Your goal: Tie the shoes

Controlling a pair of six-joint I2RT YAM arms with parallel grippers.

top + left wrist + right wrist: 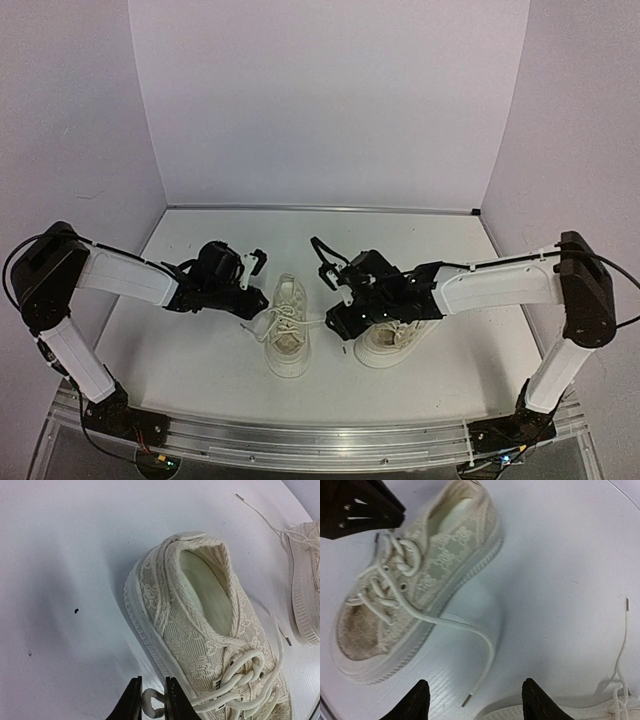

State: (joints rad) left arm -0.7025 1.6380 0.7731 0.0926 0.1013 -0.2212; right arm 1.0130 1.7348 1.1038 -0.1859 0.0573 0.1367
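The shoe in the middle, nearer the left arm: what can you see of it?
The shoe is a small cream low-top of patterned woven fabric with a thick ribbed pale sole. It stands upright on the white table, toe toward the arms' bases. Its white laces are threaded but untied: one loop sits between the left gripper's open fingers, another end trails loose across the table. The second shoe stands beside it, apart.

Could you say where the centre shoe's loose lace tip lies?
Right wrist view: the lace tip lies on the table between the right hand's open fingers.
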